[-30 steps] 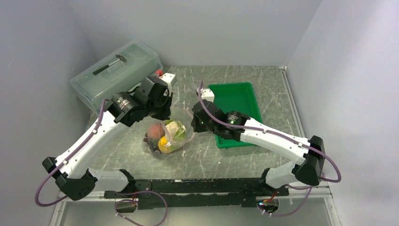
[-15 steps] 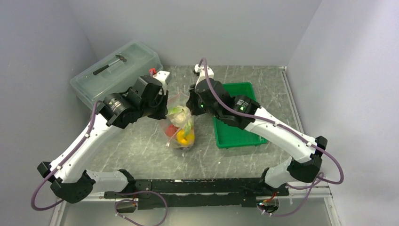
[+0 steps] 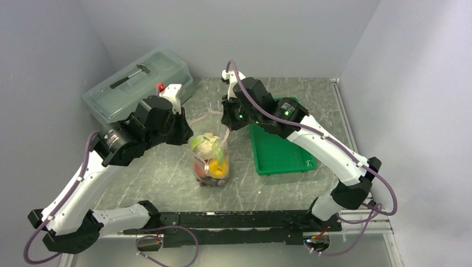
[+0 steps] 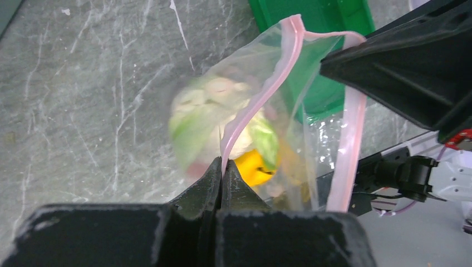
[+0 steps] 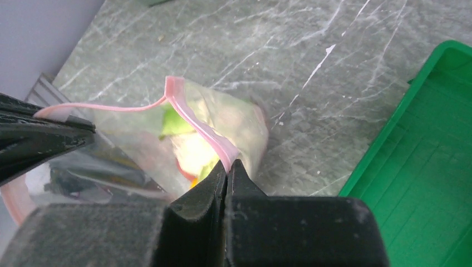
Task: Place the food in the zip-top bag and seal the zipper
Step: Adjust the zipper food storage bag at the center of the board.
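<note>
The clear zip-top bag [image 3: 210,158] hangs between my two grippers, above the table, its mouth upward. The food [image 3: 209,153] is inside it: white and green cauliflower on top, an orange piece and dark pieces below, blurred. My left gripper [image 3: 186,127] is shut on the pink zipper [image 4: 261,94] at the bag's left edge. My right gripper [image 3: 227,127] is shut on the zipper [image 5: 195,119] at the right edge. The zipper strips stand apart, so the mouth is open. The bag also shows in the left wrist view [image 4: 245,117] and in the right wrist view [image 5: 222,119].
A green tray [image 3: 278,136] lies right of the bag, under my right arm. A large translucent lidded box [image 3: 136,86] with a hammer on it stands at the back left. Grey walls close the back and both sides.
Both grippers have lifted the bag higher. It has swung from hanging aslant to hanging upright, and the food has dropped toward its bottom.
</note>
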Controlling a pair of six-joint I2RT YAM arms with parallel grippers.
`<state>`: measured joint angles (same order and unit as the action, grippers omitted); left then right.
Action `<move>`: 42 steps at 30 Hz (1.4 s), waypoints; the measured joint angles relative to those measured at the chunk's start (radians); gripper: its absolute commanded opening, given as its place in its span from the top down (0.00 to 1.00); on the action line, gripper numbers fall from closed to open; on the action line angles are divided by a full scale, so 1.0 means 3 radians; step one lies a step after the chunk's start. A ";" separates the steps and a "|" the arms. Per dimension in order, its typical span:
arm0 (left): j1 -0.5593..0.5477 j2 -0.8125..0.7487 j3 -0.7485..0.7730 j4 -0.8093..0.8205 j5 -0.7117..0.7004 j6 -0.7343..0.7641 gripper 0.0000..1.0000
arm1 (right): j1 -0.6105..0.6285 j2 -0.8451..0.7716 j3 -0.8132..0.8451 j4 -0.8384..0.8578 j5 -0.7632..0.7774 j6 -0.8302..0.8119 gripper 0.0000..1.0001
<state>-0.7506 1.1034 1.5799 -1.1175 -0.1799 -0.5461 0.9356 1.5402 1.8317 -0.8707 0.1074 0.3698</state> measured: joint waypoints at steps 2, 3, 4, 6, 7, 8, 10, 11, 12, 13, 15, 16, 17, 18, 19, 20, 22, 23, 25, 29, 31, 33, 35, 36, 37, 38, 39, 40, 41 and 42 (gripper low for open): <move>0.0000 -0.0064 -0.0052 0.0038 0.0029 -0.0061 1.00 | 0.0008 0.0042 0.0032 -0.0047 -0.0070 -0.0083 1.00; 0.0000 -0.0089 -0.0075 0.0066 0.0050 -0.0084 1.00 | 0.0009 0.0060 0.0039 -0.0052 -0.0117 -0.0131 1.00; 0.0000 -0.0099 -0.0089 0.0080 0.0062 -0.0104 1.00 | 0.0006 0.0081 0.0052 -0.0053 -0.0149 -0.0177 1.00; 0.0000 -0.0117 -0.0135 0.0136 0.0094 -0.0154 1.00 | 0.0003 0.0125 0.0084 -0.0053 -0.0229 -0.0267 1.00; 0.0000 -0.0117 -0.0159 0.0156 0.0106 -0.0172 1.00 | 0.0003 0.0156 0.0122 -0.0061 -0.0276 -0.0310 1.00; 0.0000 -0.0117 -0.0181 0.0178 0.0116 -0.0184 1.00 | 0.0003 0.0197 0.0169 -0.0065 -0.0314 -0.0351 1.00; 0.0000 -0.0117 -0.0219 0.0203 0.0127 -0.0217 1.00 | 0.0003 0.0281 0.0270 -0.0066 -0.0369 -0.0412 1.00; 0.0000 -0.0117 -0.0239 0.0203 0.0126 -0.0231 1.00 | 0.0000 0.0333 0.0332 -0.0066 -0.0390 -0.0443 1.00; 0.0000 -0.0117 -0.0249 0.0201 0.0126 -0.0243 1.00 | -0.0001 0.0370 0.0369 -0.0065 -0.0402 -0.0460 1.00; 0.0000 -0.0118 -0.0262 0.0211 0.0126 -0.0254 1.00 | -0.0011 0.0416 0.0408 -0.0064 -0.0421 -0.0481 1.00; 0.0000 -0.0135 -0.0304 0.0221 0.0126 -0.0276 1.00 | -0.0041 0.0473 0.0445 -0.0065 -0.0467 -0.0507 1.00; 0.0000 -0.0148 -0.0328 0.0223 0.0126 -0.0290 1.00 | -0.0057 0.0497 0.0456 -0.0065 -0.0479 -0.0515 1.00; 0.0000 -0.0159 -0.0354 0.0225 0.0127 -0.0305 1.00 | -0.0080 0.0525 0.0463 -0.0065 -0.0496 -0.0526 1.00; 0.0000 -0.0174 -0.0383 0.0233 0.0131 -0.0319 1.00 | -0.0102 0.0549 0.0463 -0.0065 -0.0516 -0.0533 1.00; 0.0000 -0.0191 -0.0421 0.0247 0.0139 -0.0334 1.00 | -0.0121 0.0579 0.0462 -0.0065 -0.0539 -0.0537 1.00; 0.0000 -0.0201 -0.0454 0.0262 0.0144 -0.0345 1.00 | -0.0136 0.0600 0.0453 -0.0061 -0.0558 -0.0538 1.00; 0.0000 -0.0212 -0.0515 0.0295 0.0148 -0.0357 1.00 | -0.0159 0.0608 0.0361 -0.0015 -0.0581 -0.0537 1.00; 0.0000 -0.0215 -0.0540 0.0312 0.0146 -0.0367 1.00 | -0.0168 0.0596 0.0299 0.0020 -0.0591 -0.0535 1.00; 0.0000 -0.0223 -0.0589 0.0359 0.0146 -0.0380 1.00 | -0.0178 0.0548 0.0095 0.0131 -0.0631 -0.0534 1.00; 0.0000 -0.0224 -0.0617 0.0395 0.0145 -0.0404 1.00 | -0.0178 0.0500 -0.0045 0.0170 -0.0637 -0.0516 0.88; 0.0000 -0.0228 -0.0621 0.0420 0.0144 -0.0412 1.00 | -0.0178 0.0448 -0.0081 0.0212 -0.0635 -0.0491 0.74; 0.0000 -0.0240 -0.0632 0.0444 0.0144 -0.0416 1.00 | -0.0178 0.0364 -0.0141 0.0252 -0.0617 -0.0448 0.57; 0.0000 -0.0253 -0.0661 0.0470 0.0144 -0.0426 1.00 | -0.0178 0.0245 -0.0224 0.0289 -0.0594 -0.0402 0.53; 0.0000 -0.0254 -0.0673 0.0488 0.0145 -0.0427 1.00 | -0.0178 0.0160 -0.0275 0.0313 -0.0570 -0.0388 0.50; 0.0000 -0.0254 -0.0676 0.0498 0.0145 -0.0429 1.00 | -0.0178 0.0092 -0.0305 0.0328 -0.0557 -0.0378 0.47; 0.0000 -0.0254 -0.0680 0.0510 0.0145 -0.0430 1.00 | -0.0178 0.0013 -0.0348 0.0359 -0.0540 -0.0360 0.45; 0.0000 -0.0254 -0.0684 0.0518 0.0145 -0.0431 1.00 | -0.0178 -0.0052 -0.0376 0.0376 -0.0530 -0.0340 0.43; 0.0000 -0.0254 -0.0685 0.0520 0.0145 -0.0431 1.00 | -0.0178 -0.0151 -0.0426 0.0413 -0.0521 -0.0319 0.41; 0.0000 -0.0254 -0.0687 0.0523 0.0144 -0.0431 1.00 | -0.0178 -0.0225 -0.0456 0.0423 -0.0512 -0.0301 0.39; 0.0000 -0.0254 -0.0690 0.0532 0.0144 -0.0432 1.00 | -0.0175 -0.0333 -0.0516 0.0459 -0.0502 -0.0271 0.39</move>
<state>-0.7506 1.0271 1.3727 -0.9581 -0.1368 -0.6758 0.8829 1.4403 1.6768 -0.7330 -0.0433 0.2886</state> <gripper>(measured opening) 0.012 0.584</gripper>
